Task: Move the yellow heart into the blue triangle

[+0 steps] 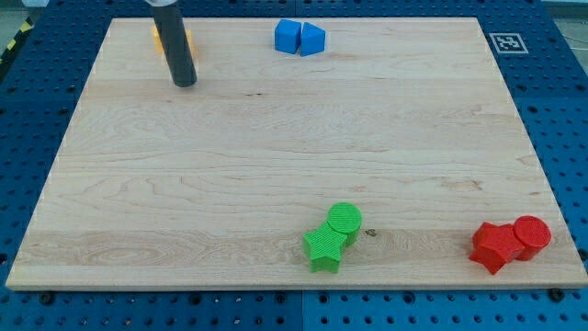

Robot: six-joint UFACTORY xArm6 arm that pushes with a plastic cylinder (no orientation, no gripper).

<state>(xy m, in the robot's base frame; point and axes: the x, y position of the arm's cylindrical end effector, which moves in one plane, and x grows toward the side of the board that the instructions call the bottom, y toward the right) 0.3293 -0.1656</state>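
Observation:
My tip (185, 83) rests on the board near the view's top left. Just above it, mostly hidden behind the rod, a yellow block (158, 39) shows beside a sliver of red or orange (187, 39); its shape cannot be made out. The blue triangle (312, 39) sits at the view's top centre, touching a blue cube (288, 35) on its left. The tip is well to the left of the blue pair.
A green circle (345, 219) and green star (324, 247) touch each other at the view's bottom centre. A red block (497, 245) and red circle (532, 233) touch at the bottom right. A tag marker (505, 41) sits at the board's top right corner.

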